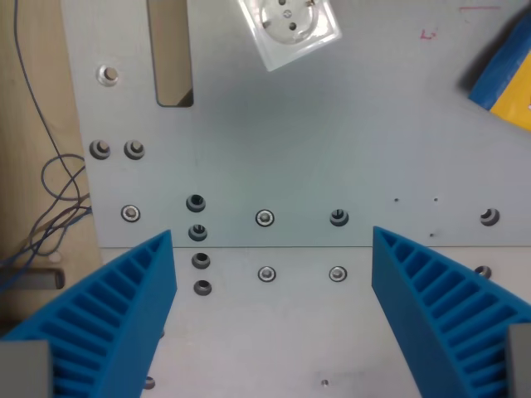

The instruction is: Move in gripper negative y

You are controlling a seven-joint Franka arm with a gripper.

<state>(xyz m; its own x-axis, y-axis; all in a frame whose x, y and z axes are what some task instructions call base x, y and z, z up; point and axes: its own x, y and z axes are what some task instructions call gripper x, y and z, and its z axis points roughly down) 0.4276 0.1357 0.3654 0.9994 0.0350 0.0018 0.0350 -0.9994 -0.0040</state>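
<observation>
My gripper (272, 242) points down over a grey metal plate (332, 141). Its two blue ribbed fingers (124, 323) stand wide apart at the bottom left and bottom right of the wrist view, with nothing between them. A white socket (289, 25) lies tilted on the plate at the top centre, well clear of the fingers. Below the gap between the fingers are rows of bolts and holes (265, 218) in the plate.
A slot (170, 50) is cut in the plate at the top left. A blue and yellow block (508, 75) sits at the top right edge. A wooden table with thin cables (50, 191) shows along the wrist view's left. A seam runs across the plate at mid height.
</observation>
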